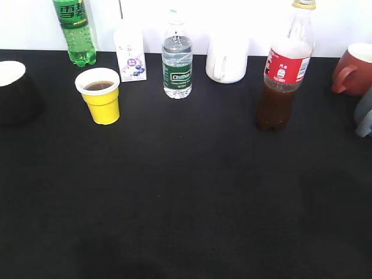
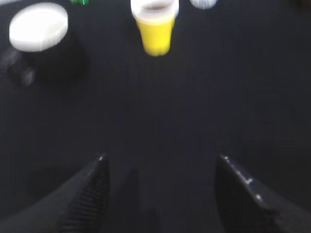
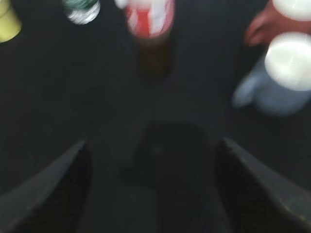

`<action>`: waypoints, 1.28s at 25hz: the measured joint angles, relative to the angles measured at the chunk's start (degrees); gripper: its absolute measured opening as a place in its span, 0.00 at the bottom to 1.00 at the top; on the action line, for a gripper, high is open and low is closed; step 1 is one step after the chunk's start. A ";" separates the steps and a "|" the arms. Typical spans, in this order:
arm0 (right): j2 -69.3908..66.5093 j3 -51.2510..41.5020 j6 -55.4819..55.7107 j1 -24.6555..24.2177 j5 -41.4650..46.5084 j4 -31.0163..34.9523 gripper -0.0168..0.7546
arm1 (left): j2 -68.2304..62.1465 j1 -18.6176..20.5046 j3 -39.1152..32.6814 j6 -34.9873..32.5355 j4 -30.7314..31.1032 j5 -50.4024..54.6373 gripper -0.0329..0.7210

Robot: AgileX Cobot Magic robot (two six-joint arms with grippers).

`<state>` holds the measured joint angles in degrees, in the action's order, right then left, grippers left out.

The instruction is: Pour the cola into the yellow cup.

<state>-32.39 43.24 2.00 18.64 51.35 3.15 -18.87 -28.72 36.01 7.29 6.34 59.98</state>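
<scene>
The cola bottle (image 1: 285, 70) stands upright at the back right, yellow cap on, dark liquid in its lower half. It shows blurred at the top of the right wrist view (image 3: 149, 19). The yellow cup (image 1: 102, 96) stands at the back left with brown liquid inside. It also shows at the top of the left wrist view (image 2: 155, 26). My left gripper (image 2: 160, 160) is open and empty above the black cloth, well short of the cup. My right gripper (image 3: 150, 145) is open and empty, short of the cola. Neither gripper shows in the exterior view.
Along the back stand a green soda bottle (image 1: 75, 32), a small carton (image 1: 131, 55), a water bottle (image 1: 176, 61) and a white mug (image 1: 226, 58). A red-brown mug (image 1: 354, 70) and a pale blue mug (image 3: 277, 73) sit far right. A black cup (image 1: 14, 90) sits far left.
</scene>
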 joint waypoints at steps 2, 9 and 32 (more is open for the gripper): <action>11.05 -4.07 -0.51 0.00 6.17 -0.68 0.79 | 7.30 0.00 -2.37 -0.17 -1.50 4.17 0.71; 30.81 -14.21 3.19 0.00 8.06 -5.42 0.79 | 18.21 0.00 -4.32 -0.33 -1.79 5.02 0.71; 32.89 -14.27 4.29 -17.03 8.24 -6.06 0.56 | 19.28 20.87 -6.47 -0.63 -2.25 1.07 0.58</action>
<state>0.50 28.97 6.29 1.61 59.58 -2.92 0.40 -7.85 29.54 6.66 4.09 61.06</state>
